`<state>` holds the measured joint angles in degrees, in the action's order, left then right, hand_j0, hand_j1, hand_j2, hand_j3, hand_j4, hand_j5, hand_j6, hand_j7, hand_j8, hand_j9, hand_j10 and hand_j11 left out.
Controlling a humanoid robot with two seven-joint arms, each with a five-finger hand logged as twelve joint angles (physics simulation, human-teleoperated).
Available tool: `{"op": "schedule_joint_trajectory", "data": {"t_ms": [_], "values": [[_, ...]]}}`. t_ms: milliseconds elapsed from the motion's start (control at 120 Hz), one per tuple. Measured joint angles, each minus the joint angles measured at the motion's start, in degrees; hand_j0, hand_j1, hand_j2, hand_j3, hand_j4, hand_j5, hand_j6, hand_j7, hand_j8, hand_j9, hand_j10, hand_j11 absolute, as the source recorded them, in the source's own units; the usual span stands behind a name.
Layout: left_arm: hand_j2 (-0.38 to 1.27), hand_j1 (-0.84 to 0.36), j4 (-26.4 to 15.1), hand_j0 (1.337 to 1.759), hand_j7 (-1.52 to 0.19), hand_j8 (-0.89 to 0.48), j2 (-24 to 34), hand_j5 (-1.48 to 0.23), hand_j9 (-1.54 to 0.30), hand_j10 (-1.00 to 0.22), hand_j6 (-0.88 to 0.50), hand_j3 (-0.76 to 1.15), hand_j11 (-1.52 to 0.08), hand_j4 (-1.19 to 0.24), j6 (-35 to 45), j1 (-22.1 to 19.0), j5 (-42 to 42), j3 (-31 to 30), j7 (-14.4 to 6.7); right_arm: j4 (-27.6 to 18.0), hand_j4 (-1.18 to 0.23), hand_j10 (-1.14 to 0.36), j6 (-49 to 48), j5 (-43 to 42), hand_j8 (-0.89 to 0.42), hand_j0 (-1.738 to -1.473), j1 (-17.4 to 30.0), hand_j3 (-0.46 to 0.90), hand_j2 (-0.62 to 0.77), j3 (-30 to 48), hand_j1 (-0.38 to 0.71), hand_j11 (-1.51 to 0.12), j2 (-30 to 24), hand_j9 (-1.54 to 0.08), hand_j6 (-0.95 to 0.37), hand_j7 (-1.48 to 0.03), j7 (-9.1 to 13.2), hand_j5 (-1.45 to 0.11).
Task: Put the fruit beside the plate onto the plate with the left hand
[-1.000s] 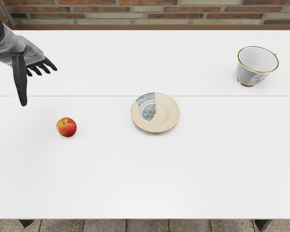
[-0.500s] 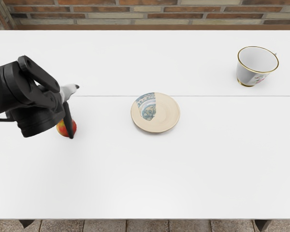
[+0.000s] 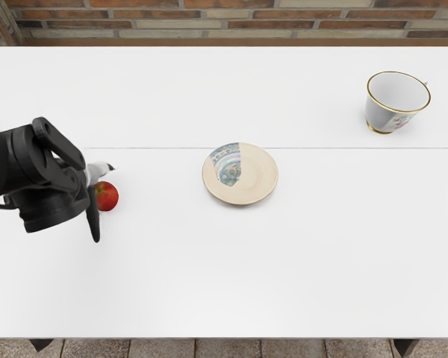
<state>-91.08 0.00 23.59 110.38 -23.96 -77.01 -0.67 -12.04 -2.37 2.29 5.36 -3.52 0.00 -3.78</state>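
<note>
nearest, the front stretch of the white counter [image 3: 231, 283]. a little farther back, at the left edge, the left hand [image 3: 56, 186], dark and bulky, reaching in from the left and lying right against the apple [image 3: 107, 196], hiding its left side. fingers wide around the fruit or closed on it: cannot tell, too much covered by the back of the hand. apple resting on the counter, well apart from the plate [image 3: 240, 174] to its right, not yet on it. probably the reach-and-grasp step, with the carry across to come.

likely firm and fairly light, smooth and waxy, round enough to roll or squirt out of a loose pinch. better taken around its widest part, from opposite sides, with steady even pressure, not by the top. little danger of crushing, some of bruising or of knocking it away along the counter.

plate shallow, cream with a blue patterned patch, flat on the counter near the middle. hard and breakable, so best a low, gentle set-down at its centre, safest for something prone to rolling.

farther back at the right, a gold-rimmed cup [image 3: 396, 102], well away from everything else. beyond, a brick wall [image 3: 224, 22]. right hand nowhere in view.
</note>
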Motion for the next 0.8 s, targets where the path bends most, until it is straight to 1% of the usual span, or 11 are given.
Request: {"op": "schedule_joint_trajectory", "data": {"t_ms": [50,125,175,267,383,442,475,500,600,800], "values": [[0.01,0.3,0.56,1.658,-0.06,-0.04,0.0,-0.06,-0.06,-0.04,-0.04,0.0,-0.06,-0.04,1.77,-0.68,-0.14,-0.24,-0.08,0.0,-0.01,-0.01,0.0,0.0,-0.01,-1.658,0.0,0.0,0.0,0.0,-0.34,-0.01,0.0,-0.01,-0.01,-0.01,0.0,-0.01],[0.01,0.29,2.39,1.658,-0.07,-0.05,0.0,-0.07,-0.07,-0.05,-0.05,0.0,-0.07,-0.05,3.78,-3.94,-0.2,-0.37,-0.15,0.0,-0.01,-0.01,0.0,0.0,-0.01,-1.658,0.0,0.0,0.0,0.0,-0.34,-0.01,0.0,-0.01,-0.01,-0.01,0.0,-0.01],[0.01,0.28,3.74,1.658,-0.07,-0.06,0.0,-0.07,-0.07,-0.06,-0.06,0.0,-0.07,-0.06,4.51,-5.09,-0.17,-0.25,-0.17,0.0,-0.01,-0.01,0.0,0.0,-0.01,-1.658,0.0,0.0,0.0,0.0,-0.34,-0.01,0.0,-0.01,-0.01,-0.01,0.0,-0.01],[0.02,0.24,5.22,1.658,-0.11,-0.09,0.0,-0.11,-0.11,-0.09,-0.09,0.0,-0.11,-0.09,5.19,-5.05,-0.11,-0.03,-0.2,0.0,-0.01,-0.01,0.0,0.0,-0.01,-1.658,0.0,0.0,0.0,0.0,-0.34,-0.01,0.0,-0.01,-0.01,-0.01,0.0,-0.01],[0.02,0.21,5.87,1.658,-0.15,-0.12,0.0,-0.15,-0.15,-0.12,-0.12,0.0,-0.15,-0.12,5.52,-4.47,-0.12,0.27,-0.22,0.0,-0.01,-0.01,0.0,0.0,-0.01,-1.658,0.0,0.0,0.0,0.0,-0.34,-0.01,0.0,-0.01,-0.01,-0.01,0.0,-0.01],[0.03,0.2,5.59,1.658,-0.17,-0.13,0.0,-0.17,-0.17,-0.13,-0.13,0.0,-0.17,-0.13,5.86,-3.7,-0.17,0.56,-0.28,0.0,-0.01,-0.01,0.0,0.0,-0.01,-1.658,0.0,0.0,0.0,0.0,-0.34,-0.01,0.0,-0.01,-0.01,-0.01,0.0,-0.01],[0.03,0.19,4.66,1.658,-0.17,-0.13,0.0,-0.17,-0.17,-0.13,-0.13,0.0,-0.17,-0.13,7.02,-2.4,-0.2,0.91,-0.31,0.0,-0.01,-0.01,0.0,0.0,-0.01,-1.658,0.0,0.0,0.0,0.0,-0.34,-0.01,0.0,-0.01,-0.01,-0.01,0.0,-0.01],[0.03,0.19,3.88,1.658,-0.18,-0.14,0.0,-0.18,-0.18,-0.14,-0.14,0.0,-0.18,-0.14,7.96,-2.15,-0.25,1.23,-0.33,0.0,-0.01,-0.01,0.0,0.0,-0.01,-1.658,0.0,0.0,0.0,0.0,-0.34,-0.01,0.0,-0.01,-0.01,-0.01,0.0,-0.01],[0.03,0.17,2.0,1.658,-0.2,-0.15,0.0,-0.2,-0.2,-0.15,-0.15,0.0,-0.2,-0.15,10.09,-2.38,-0.56,2.29,-0.37,0.0,-0.01,-0.01,0.0,0.0,-0.01,-1.658,0.0,0.0,0.0,-0.01,-0.34,-0.01,0.0,-0.01,-0.01,-0.01,0.0,-0.01],[0.04,0.1,0.57,1.658,-0.27,-0.21,0.0,-0.27,-0.27,-0.21,-0.21,0.0,-0.27,-0.21,11.22,-2.77,-1.82,3.31,-0.42,0.0,-0.01,-0.01,0.0,0.0,-0.01,-1.658,0.0,0.0,0.0,0.0,-0.34,-0.01,0.0,-0.01,-0.01,-0.01,0.0,-0.01]]}}
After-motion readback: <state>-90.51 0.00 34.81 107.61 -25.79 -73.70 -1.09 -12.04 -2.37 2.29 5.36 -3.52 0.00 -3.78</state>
